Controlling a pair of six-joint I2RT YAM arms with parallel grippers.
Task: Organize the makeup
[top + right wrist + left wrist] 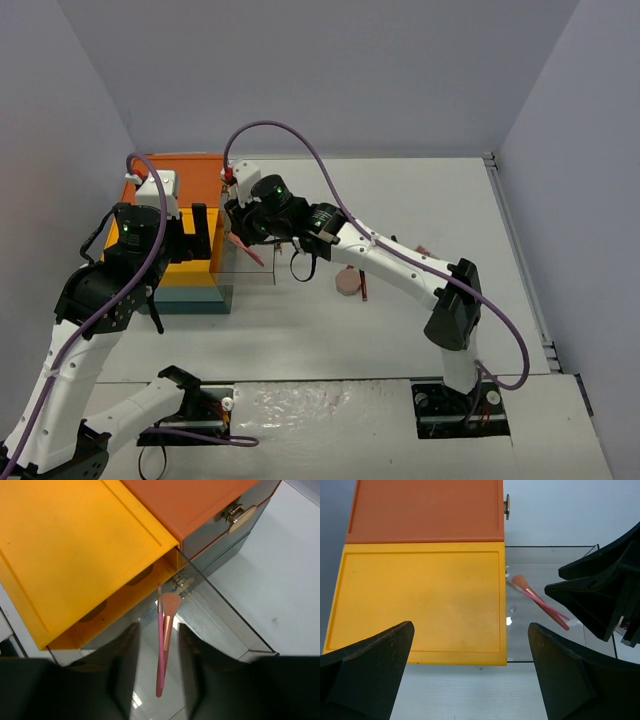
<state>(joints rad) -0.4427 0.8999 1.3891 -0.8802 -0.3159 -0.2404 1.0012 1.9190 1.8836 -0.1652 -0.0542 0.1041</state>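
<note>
Between the right jaws (slightly apart; left jaws wide) lie pink brushes point(161, 650).

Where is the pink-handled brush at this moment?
In the left wrist view, the pink-handled brush lies in the clear drawer, beside the yellow-topped box. In the right wrist view it sits between the parted fingers of the right gripper.

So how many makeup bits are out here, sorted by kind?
Brush: 1
Pink pencil: 1
Puff: 1
Red pencil: 1
Total: 4
The brush and pink pencil lie in the clear tray, the other two on the table. A pink speck further right is too small to name.
</note>
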